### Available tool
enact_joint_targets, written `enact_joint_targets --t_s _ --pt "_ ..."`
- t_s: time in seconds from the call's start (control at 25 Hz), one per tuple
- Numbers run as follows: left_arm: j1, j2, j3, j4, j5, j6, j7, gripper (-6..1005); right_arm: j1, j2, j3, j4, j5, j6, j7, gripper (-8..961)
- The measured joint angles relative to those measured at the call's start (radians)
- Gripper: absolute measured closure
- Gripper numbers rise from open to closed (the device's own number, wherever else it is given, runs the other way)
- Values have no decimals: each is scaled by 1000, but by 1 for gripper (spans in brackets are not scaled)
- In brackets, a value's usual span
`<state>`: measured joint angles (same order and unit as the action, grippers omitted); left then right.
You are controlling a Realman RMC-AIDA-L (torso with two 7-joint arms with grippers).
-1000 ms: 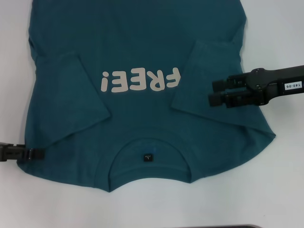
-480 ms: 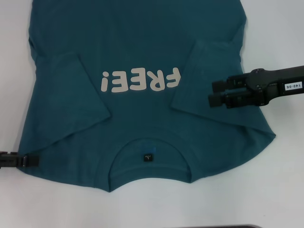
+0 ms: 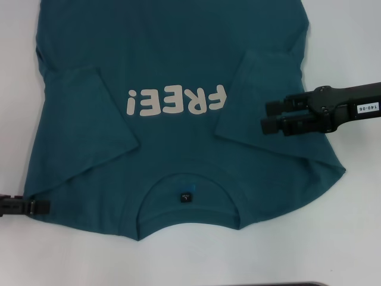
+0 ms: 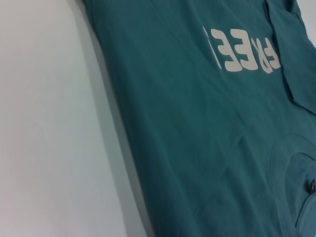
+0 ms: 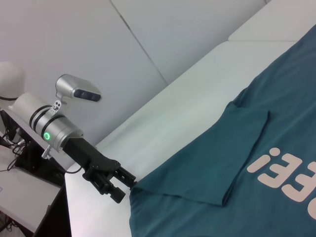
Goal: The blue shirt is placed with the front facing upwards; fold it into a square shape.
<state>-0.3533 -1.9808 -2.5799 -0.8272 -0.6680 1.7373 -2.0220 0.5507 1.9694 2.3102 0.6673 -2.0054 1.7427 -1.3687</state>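
The blue shirt (image 3: 178, 137) covers the middle of the white table (image 3: 357, 238), leaving bare strips along both sides and the near edge. The left gripper (image 3: 37, 206) blocks the shirt's near left corner; the right gripper (image 3: 268, 118) hangs above the folded right sleeve (image 3: 262, 95).
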Motion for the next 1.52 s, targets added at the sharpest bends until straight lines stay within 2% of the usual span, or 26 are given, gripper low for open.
enact_joint_targets --t_s 0.6,0.84,1.04,1.52 --pt "-59 -27 1 -5 -8 40 19 126 0 0 0 4 1 0 1 252" --pt "-67 -25 0 -6 -2 27 16 125 1 0 0 5 0 -3 0 252" --pt "-41 -15 -15 -21 -1 16 11 125 2 0 0 3 0 -4 1 253" --pt "-5 -12 -19 -34 13 7 10 127 3 0 0 3 1 -1 1 252"
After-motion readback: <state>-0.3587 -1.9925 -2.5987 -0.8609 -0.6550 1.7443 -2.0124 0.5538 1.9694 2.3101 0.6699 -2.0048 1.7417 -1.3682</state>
